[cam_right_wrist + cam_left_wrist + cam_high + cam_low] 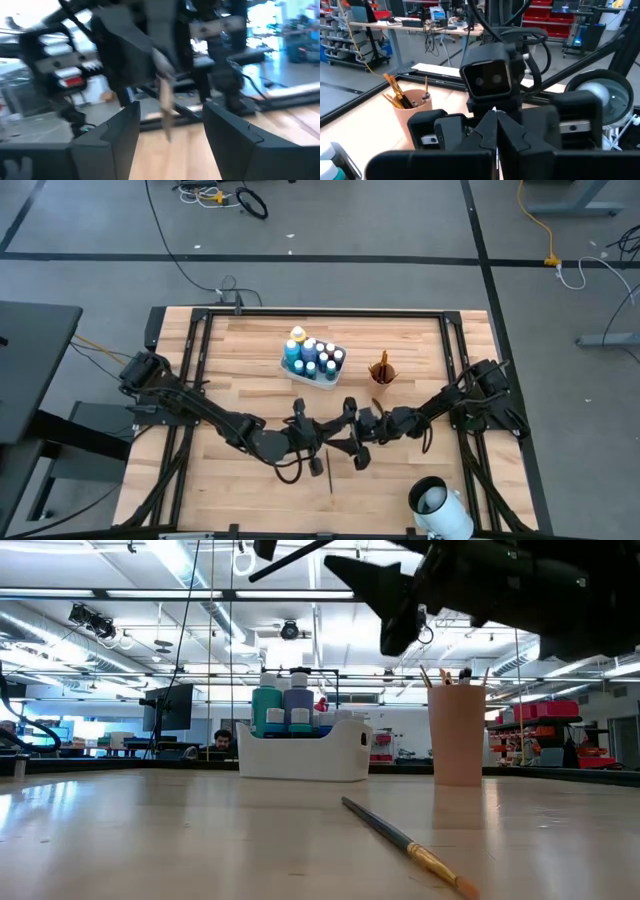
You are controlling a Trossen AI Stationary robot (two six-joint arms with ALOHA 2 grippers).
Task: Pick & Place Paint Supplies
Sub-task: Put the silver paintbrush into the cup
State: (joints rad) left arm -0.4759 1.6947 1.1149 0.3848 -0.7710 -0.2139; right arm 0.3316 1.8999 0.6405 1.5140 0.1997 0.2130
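My left gripper (320, 438) hovers over the table's near middle, shut on a thin paintbrush (165, 102). My right gripper (346, 438) faces it at close range, open, its fingers (436, 135) standing apart on either side and touching nothing. A second paintbrush (400, 838) lies flat on the table below them. Several paint bottles (312, 352) stand in the white tray (300, 752) at the far middle. More brushes stand in the orange-brown cup (382, 369). My left gripper pinches the paintbrush between its two shut fingertips (495, 131). In the right wrist view the brush's metal ferrule and light brown end (163, 75) stick out from the fingers, clear of the table. Which spot along the handle it has, the fingers hide.
A white lamp-like thing (438, 506) stands at the table's near right corner. A black frame (320, 311) runs along the table's far and side edges. Bare wood lies left of the tray and along the near left.
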